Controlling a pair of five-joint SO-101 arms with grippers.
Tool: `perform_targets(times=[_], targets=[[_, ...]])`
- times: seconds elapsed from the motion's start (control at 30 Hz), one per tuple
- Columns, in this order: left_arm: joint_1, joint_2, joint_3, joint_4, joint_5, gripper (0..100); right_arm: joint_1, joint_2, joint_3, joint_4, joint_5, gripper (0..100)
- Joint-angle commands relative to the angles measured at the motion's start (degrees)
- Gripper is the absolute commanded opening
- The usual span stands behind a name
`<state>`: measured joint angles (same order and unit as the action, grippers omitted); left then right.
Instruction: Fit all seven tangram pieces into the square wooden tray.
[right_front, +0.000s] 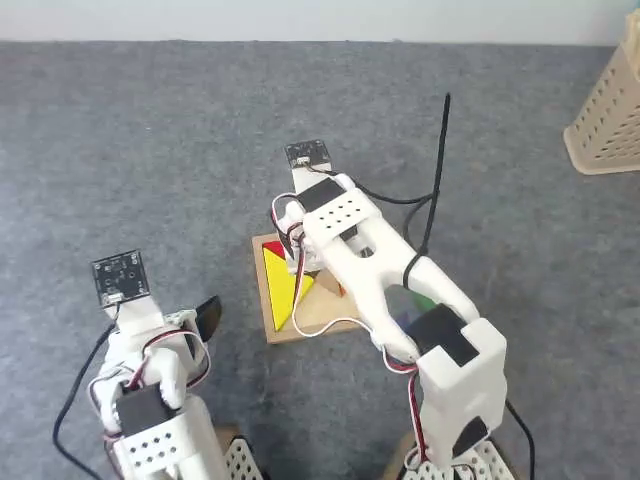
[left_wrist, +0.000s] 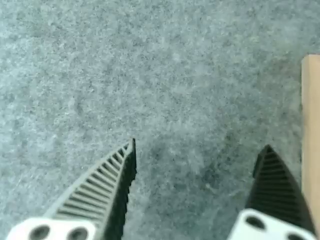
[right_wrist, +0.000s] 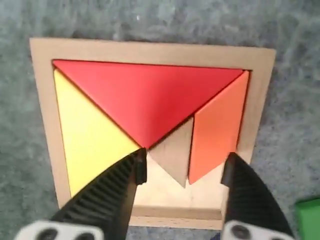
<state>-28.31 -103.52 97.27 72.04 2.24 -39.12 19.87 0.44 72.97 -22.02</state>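
Four pieces sit in the square wooden tray, which lies on the grey carpet in the middle of the floor, just in front of the two arms. From the high view, a big yellow triangle runs along the tray's left side, and a big red triangle fills the far side, its long edge against the rim and its point reaching to the tray's middle. The two meet edge to edge. A small tan triangle is tucked under the red one's tip, touching an orange slanted piece that stands along the side opposite the yellow. The near strip of the tray floor is bare wood. Off the tray's near right corner a green piece lies on the carpet. The left gripper hangs low over plain carpet to the left of the tray, its two fingers spread wide with nothing between them — a tray edge shows just beyond one fingertip. The right gripper is stretched out over the tray, fingers also well apart and holding nothing. One tip sits above the spot where yellow and red meet, the other above the lower end of the orange piece — whether either tip touches the wood I cannot tell. Far to the right, at the carpet's edge, stands a beige latticed container.
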Motion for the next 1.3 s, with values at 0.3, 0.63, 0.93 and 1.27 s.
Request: perform_targets(times=[0.3, 0.63, 0.93, 1.27], targets=[[-0.26, -0.79, -0.75, 0.35, -0.09, 35, 3.3, -12.35, 1.67, -0.66, 6.95, 3.5], [-0.26, -0.79, -0.75, 0.35, -0.09, 35, 6.2, -33.63, 30.59, -18.33, 20.84, 0.6], [-0.26, -0.79, -0.75, 0.35, -0.09, 35, 5.85, -29.49, 36.22, -23.43, 29.63, 0.6], [-0.26, -0.79, -0.75, 0.35, -0.09, 35, 5.58, -22.73, 32.62, -23.34, 30.51, 0.6]])
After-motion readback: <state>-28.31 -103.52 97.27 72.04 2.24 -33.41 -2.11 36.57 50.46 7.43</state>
